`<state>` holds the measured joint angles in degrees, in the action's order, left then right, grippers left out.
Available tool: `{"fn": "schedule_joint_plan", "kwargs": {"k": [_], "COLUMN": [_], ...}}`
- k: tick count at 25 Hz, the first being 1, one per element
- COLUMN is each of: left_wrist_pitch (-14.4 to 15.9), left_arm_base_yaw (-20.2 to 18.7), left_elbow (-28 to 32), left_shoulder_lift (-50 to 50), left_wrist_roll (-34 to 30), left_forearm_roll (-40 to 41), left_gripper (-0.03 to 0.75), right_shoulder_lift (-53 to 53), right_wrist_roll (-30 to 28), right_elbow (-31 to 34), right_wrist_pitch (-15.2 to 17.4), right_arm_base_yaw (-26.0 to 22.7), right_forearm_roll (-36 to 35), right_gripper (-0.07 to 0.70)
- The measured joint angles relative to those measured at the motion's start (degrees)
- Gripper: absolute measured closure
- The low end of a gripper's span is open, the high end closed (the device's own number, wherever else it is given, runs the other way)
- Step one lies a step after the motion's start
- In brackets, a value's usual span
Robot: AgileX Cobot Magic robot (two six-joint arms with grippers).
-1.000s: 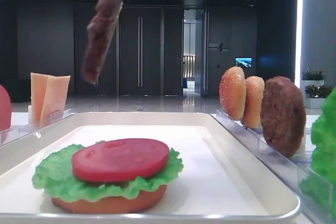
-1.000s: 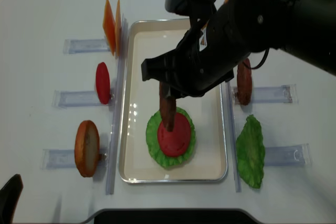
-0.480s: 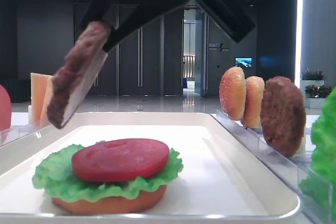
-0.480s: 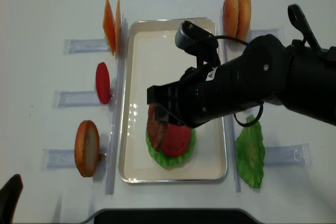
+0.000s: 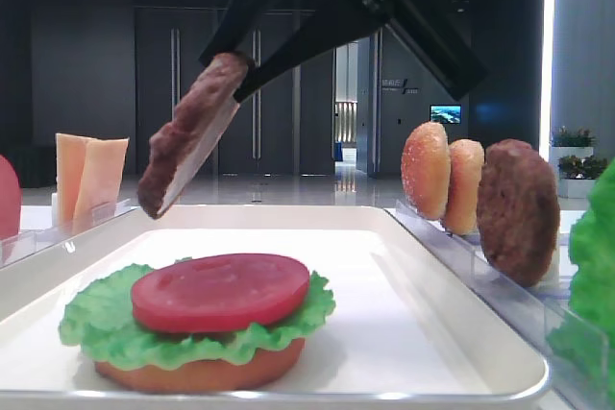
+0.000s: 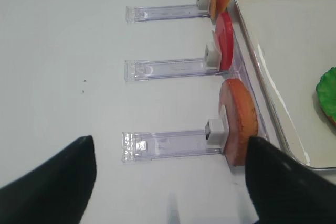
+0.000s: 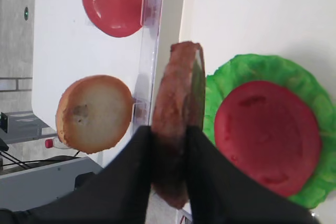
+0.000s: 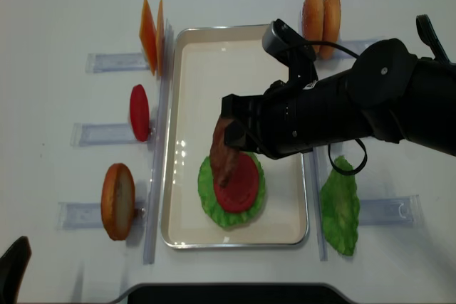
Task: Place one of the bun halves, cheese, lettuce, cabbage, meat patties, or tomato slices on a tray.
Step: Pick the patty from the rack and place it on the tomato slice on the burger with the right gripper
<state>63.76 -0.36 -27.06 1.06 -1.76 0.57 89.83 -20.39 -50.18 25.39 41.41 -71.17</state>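
The meat patty [image 7: 177, 124] is pinched edge-on between the right fingers [image 7: 142, 177], tilted and hanging in the air above the white tray [image 8: 187, 69], over the left edge of the stack at the lower middle of the overhead frame. That stack lies flat in the tray: a tomato slice [image 5: 221, 290] on a lettuce leaf [image 5: 91, 319] on a bun half [image 5: 207, 372]. In the low front view a second patty [image 5: 517, 210] stands upright at right beside two bun halves [image 5: 426, 170], all in a clear rack [image 5: 500, 290]. Left of the tray on the white desk [image 8: 64, 19], racks hold cheese slices [image 8: 151, 33], another tomato slice [image 8: 140, 112] and a bun half [image 8: 118, 201]; a loose lettuce leaf [image 8: 339, 208] stands right of the tray. The left fingers [image 6: 58, 182] are spread wide apart at the bottom of their wrist view, holding nothing.
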Motion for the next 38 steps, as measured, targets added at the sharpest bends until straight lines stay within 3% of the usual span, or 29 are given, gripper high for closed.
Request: {"fn": "schedule_joint_plan", "kwargs": {"k": [6, 16, 38], "left_wrist_pitch": [0.0, 0.0, 0.0], "left_arm_base_yaw": [0.0, 0.0, 0.0], "left_elbow": [0.0, 0.0, 0.0], "left_shoulder_lift": [0.0, 0.0, 0.0], "left_wrist_roll": [0.0, 0.0, 0.0], "left_forearm_roll": [0.0, 0.0, 0.0], "left_gripper": [0.024, 0.024, 0.024], "right_shoulder_lift": [1.65, 4.3, 4.56], "right_wrist_roll": [-0.59, -7.61, -9.38], "right_elbow": [0.0, 0.74, 1.85], "right_wrist_pitch": [1.44, 2.63, 2.69], "right_arm_base_yaw": [-0.11, -0.11, -0.11], "right_forearm_roll": [-0.97, -8.09, -9.28], "right_gripper": [0.489, 0.489, 0.489]}}
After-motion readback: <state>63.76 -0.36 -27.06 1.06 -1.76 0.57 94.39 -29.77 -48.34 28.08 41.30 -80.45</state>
